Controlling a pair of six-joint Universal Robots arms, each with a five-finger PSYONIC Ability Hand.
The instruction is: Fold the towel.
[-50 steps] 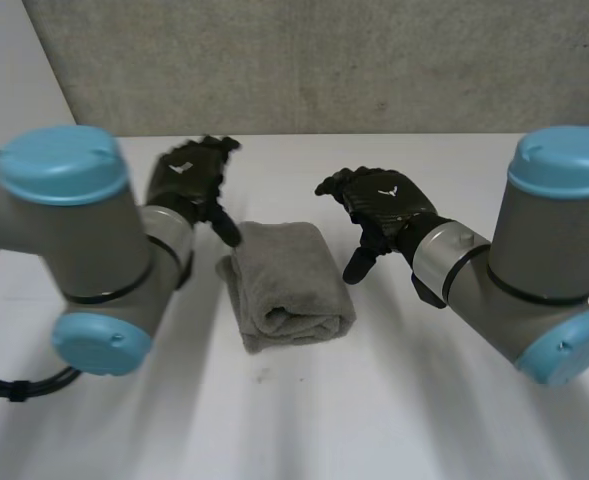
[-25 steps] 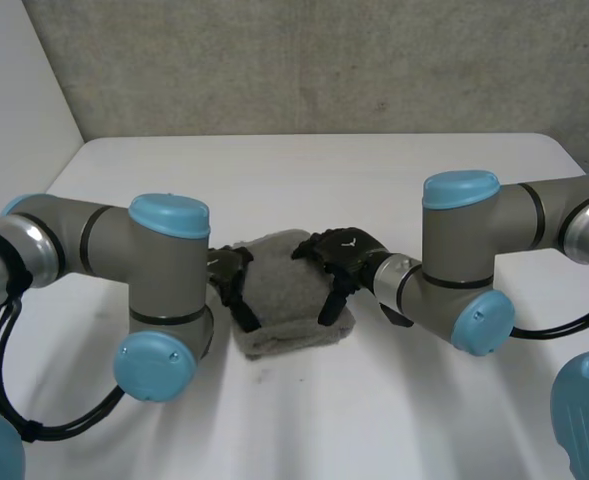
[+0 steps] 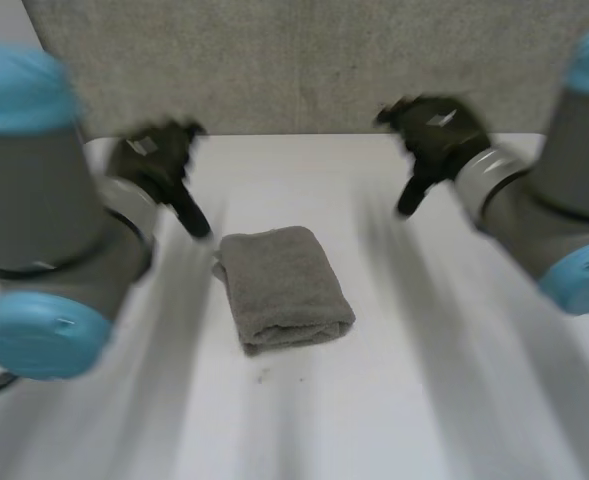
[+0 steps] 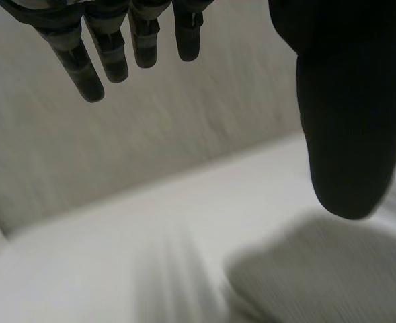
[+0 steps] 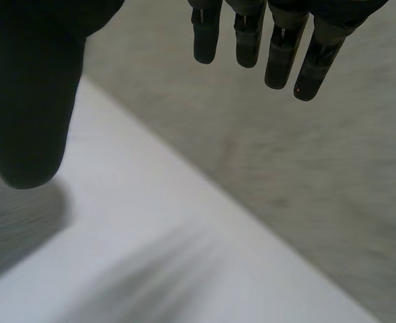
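Observation:
A grey towel [image 3: 283,288] lies folded into a thick small bundle in the middle of the white table [image 3: 424,380]. My left hand [image 3: 159,165] hovers above the table to the towel's far left, open and holding nothing; its wrist view shows straight fingers [image 4: 97,64], the thumb [image 4: 349,121] and part of the towel [image 4: 319,276] below the thumb. My right hand [image 3: 429,135] is raised to the towel's far right, open and empty, with fingers [image 5: 278,47] and thumb [image 5: 29,101] spread in its wrist view.
A grey wall [image 3: 294,60] rises behind the table's far edge. The left arm's blue-capped joint [image 3: 44,335] hangs over the table's near left, the right arm's [image 3: 584,275] over the near right.
Both hands have lifted off the towel and drawn apart, up and toward the far edge. The towel stays folded where it lay.

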